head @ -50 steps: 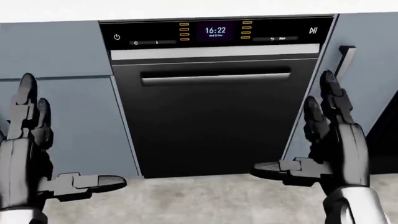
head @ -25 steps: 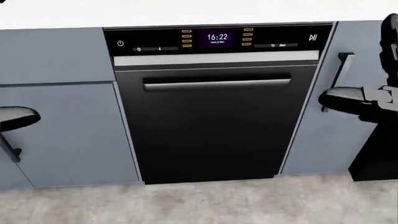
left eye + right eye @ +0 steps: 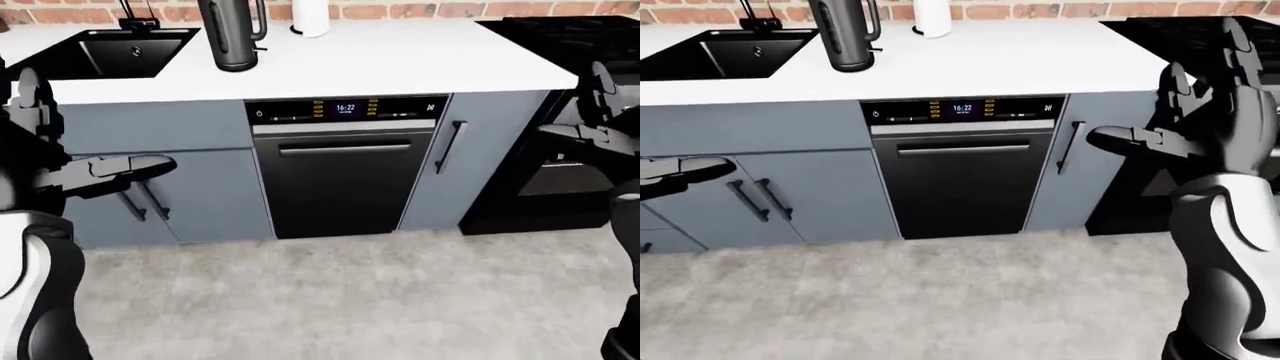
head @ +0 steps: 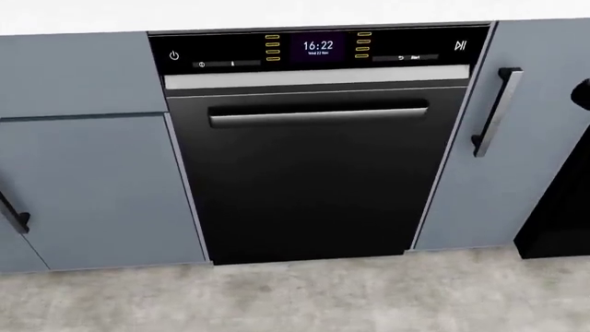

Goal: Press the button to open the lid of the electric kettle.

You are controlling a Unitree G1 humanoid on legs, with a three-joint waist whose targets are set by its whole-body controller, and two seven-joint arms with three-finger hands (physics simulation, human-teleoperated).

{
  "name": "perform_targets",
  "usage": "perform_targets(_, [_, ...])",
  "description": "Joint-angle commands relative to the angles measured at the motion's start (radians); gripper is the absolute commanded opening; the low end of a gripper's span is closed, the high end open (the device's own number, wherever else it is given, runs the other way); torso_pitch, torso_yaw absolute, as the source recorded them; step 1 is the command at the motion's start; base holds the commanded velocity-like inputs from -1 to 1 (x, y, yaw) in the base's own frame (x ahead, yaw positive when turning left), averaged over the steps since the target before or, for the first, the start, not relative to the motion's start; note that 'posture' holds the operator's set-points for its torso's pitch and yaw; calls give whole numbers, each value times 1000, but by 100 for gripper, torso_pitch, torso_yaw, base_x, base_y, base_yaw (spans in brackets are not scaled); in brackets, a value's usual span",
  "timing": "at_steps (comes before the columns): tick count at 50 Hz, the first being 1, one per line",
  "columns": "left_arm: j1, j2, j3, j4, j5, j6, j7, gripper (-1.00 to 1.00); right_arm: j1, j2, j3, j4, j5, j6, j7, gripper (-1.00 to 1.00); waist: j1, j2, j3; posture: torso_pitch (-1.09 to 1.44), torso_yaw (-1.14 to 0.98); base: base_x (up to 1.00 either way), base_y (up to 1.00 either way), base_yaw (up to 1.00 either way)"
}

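The dark grey electric kettle (image 3: 232,34) stands on the white counter (image 3: 400,60), at the top of the left-eye view, right of the sink; its lid is cut off by the top edge. My left hand (image 3: 90,135) hovers open at the left, level with the cabinet doors and well below and left of the kettle. In the right-eye view my right hand (image 3: 1175,97) is raised open at the right, by the counter's edge, far from the kettle (image 3: 845,34). Neither hand holds anything. The head view shows only the dishwasher, no kettle.
A black dishwasher (image 4: 313,159) with a lit clock sits under the counter between grey cabinets (image 4: 83,180). A black sink (image 3: 120,52) lies left of the kettle, a white roll (image 3: 310,19) to its right. A black stove (image 3: 560,34) and oven stand at the far right.
Both hands have moved outward, out of the head view; only a dark sliver shows at its right edge. The head view itself shifted slightly.
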Motion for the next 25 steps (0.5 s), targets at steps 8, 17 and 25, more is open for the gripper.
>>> perform_targets(8, [-23, 24, 21, -28, -3, -34, 1, 100, -26, -18, -17, -39, 1, -27, 8, 100, -5, -1, -18, 0, 0, 7, 0, 0])
perform_targets(17, [-27, 27, 24, -32, -14, -25, 5, 100, -29, -20, -19, -45, 10, -20, 5, 100, -2, 26, -20, 0, 0, 7, 0, 0])
perform_targets(25, [-25, 29, 25, -34, -16, -24, 5, 100, -32, -27, -24, -49, 39, -10, -9, 100, 0, -23, -14, 0, 0, 8, 2, 0])
